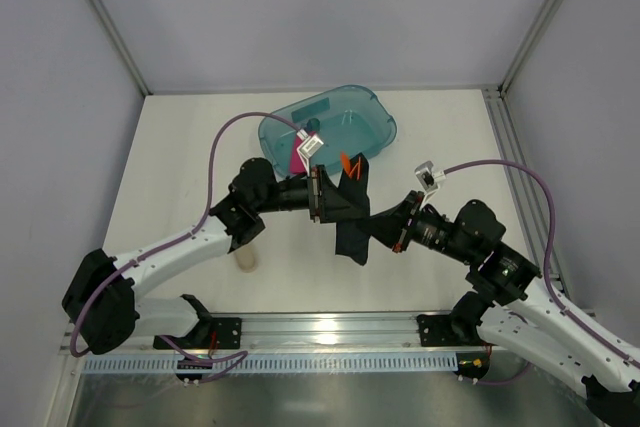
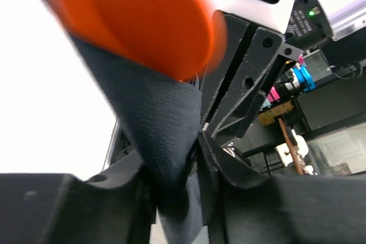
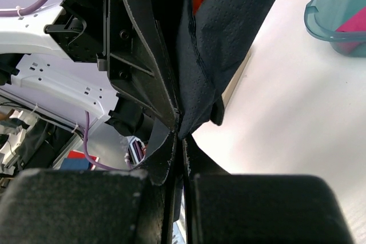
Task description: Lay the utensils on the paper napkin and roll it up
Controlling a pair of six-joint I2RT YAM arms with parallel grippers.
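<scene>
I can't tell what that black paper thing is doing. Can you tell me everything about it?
The black paper napkin is thin, matte and dimpled, bunched loosely around the bright-orange plastic utensils, which poke out its top. It is held up in the air, one corner drooping. The left gripper and the right gripper both pinch it, from opposite sides.

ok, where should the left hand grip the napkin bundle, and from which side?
Take the napkin at its thick middle, just under the orange utensils poking out one end, coming from the left, opposite the right hand pinching it. The bundle is long and narrow, and the other end looks like loose paper, so a grip there likely misses the utensils.
</scene>
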